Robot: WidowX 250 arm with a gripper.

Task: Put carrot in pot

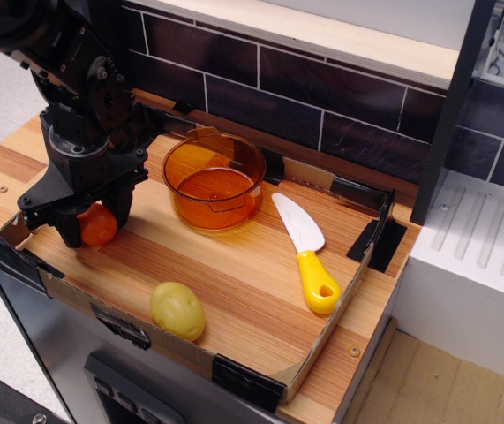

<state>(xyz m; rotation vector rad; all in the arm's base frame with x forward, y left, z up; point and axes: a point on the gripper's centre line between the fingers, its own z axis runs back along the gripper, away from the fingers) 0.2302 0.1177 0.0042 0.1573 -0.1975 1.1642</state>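
Observation:
The carrot (100,226), a small glossy orange toy, lies on the wooden board at the left, partly hidden by my gripper. My gripper (95,219) has come down over it, with one black finger (70,231) on its left and the other (121,204) on its right, both closed against it. The carrot still rests on the board. The pot (214,179), round translucent orange plastic with low walls, stands empty a short way to the right of the gripper, toward the back of the board.
A pale yellow potato toy (177,310) lies near the front edge. A white-and-yellow toy knife (305,252) lies right of the pot. A low cardboard rim (340,331) with black tape rings the board. A dark tiled wall stands behind.

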